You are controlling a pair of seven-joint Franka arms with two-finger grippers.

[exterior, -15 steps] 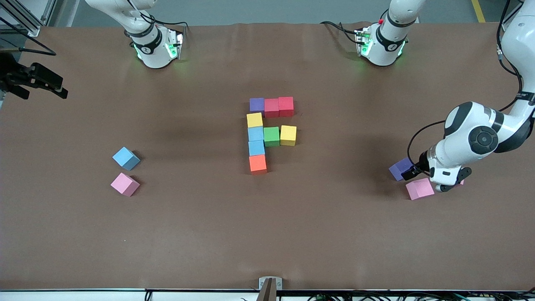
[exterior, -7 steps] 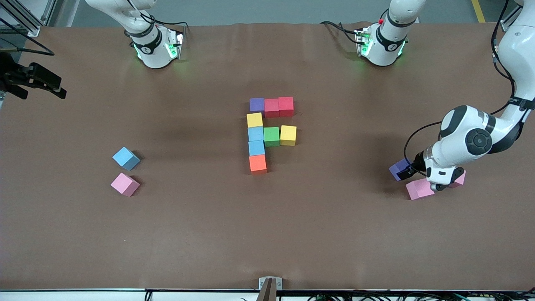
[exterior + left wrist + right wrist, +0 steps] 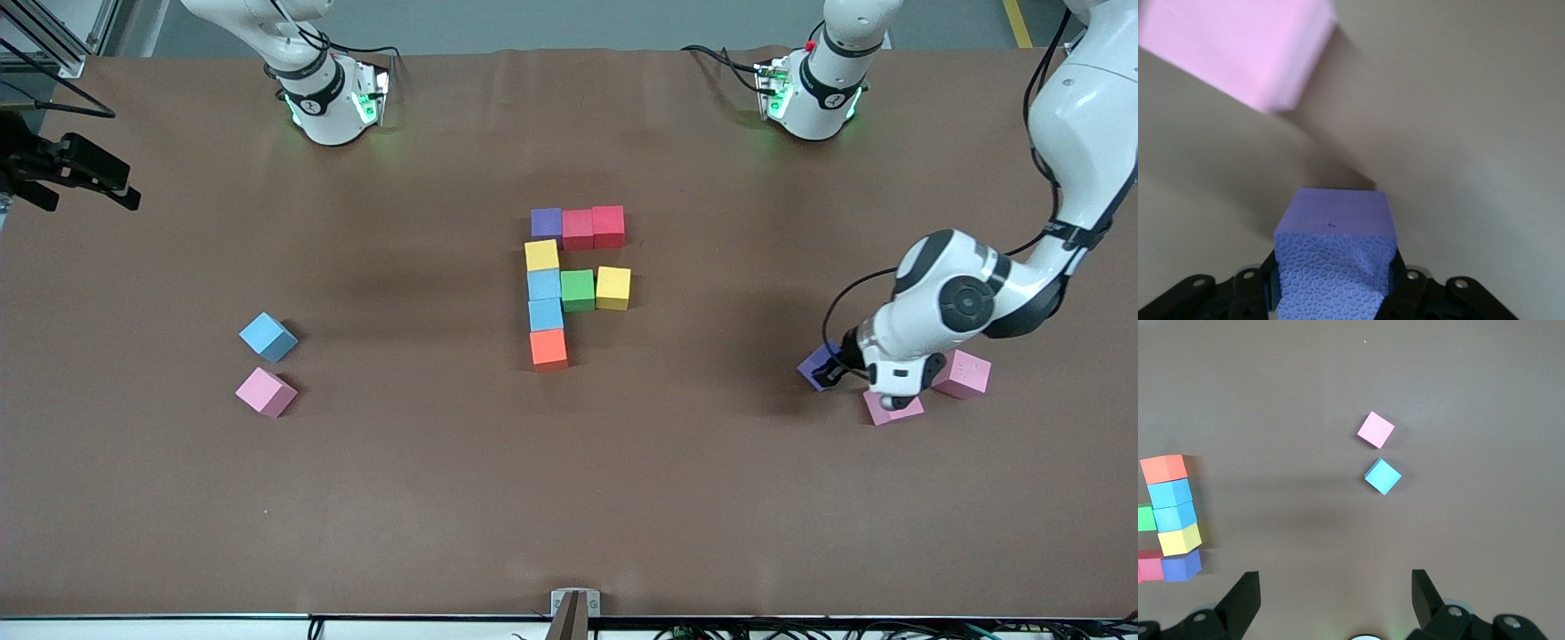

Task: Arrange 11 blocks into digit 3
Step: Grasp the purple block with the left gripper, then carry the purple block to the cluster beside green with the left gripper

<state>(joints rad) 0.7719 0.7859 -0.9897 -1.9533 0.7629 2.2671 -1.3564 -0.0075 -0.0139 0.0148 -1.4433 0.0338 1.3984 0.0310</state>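
Pink blocks (image 3: 962,374) just beside tool-held purple block (image 3: 1335,257)

My left hand (image 3: 1333,283) grips a purple block (image 3: 1335,250) between its fingers (image 3: 1265,283), over the brown worktop (image 3: 1458,133); a pink block (image 3: 1238,47) lies nearby.

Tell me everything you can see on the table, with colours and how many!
Block figure: nine touching cubes mid-table; purple, two red, two yellow, two light blue, green, orange.
Loose blue block: one, light blue, toward the right arm's end of the table.
Loose pink block: one, pink, beside the blue one, nearer the front camera.
Pink blocks: two, pink, toward the left arm's end, close together.
Purple block: one, purple, gripped in the left claw.
Table: one, brown.
Left claw: shut on the purple block, beside the pink pair.
Right claw: open, waiting at the table's edge.
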